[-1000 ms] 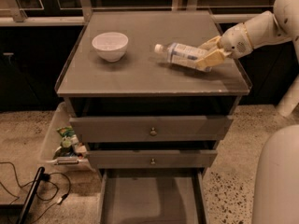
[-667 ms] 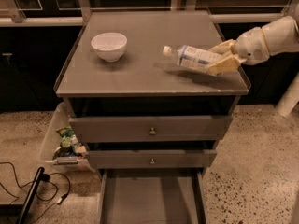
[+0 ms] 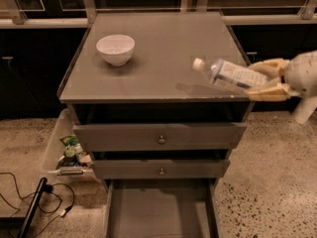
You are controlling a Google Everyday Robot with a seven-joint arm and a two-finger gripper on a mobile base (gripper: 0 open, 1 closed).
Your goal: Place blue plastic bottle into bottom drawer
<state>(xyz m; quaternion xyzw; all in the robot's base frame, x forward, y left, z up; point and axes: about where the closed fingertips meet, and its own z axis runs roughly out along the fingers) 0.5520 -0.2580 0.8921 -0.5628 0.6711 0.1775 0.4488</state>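
Note:
The blue plastic bottle (image 3: 229, 74) is a clear bottle with a white cap and a pale blue-and-white label. It lies tilted, cap to the upper left, lifted above the front right corner of the cabinet top (image 3: 163, 53). My gripper (image 3: 265, 79) comes in from the right and is shut on the bottle's base end, its tan fingers (image 3: 270, 91) above and below it. The bottom drawer (image 3: 161, 209) is pulled out at the bottom of the view, its flat grey floor bare.
A white bowl (image 3: 115, 49) stands at the back left of the cabinet top. Two upper drawers with round brass knobs (image 3: 161, 140) are slightly open. A clear bin of snack packets (image 3: 67, 150) and black cables (image 3: 29, 202) lie on the floor to the left.
My gripper has carried the bottle to the right and toward the front edge of the cabinet top, lifting it off the surface. The view has not shifted.

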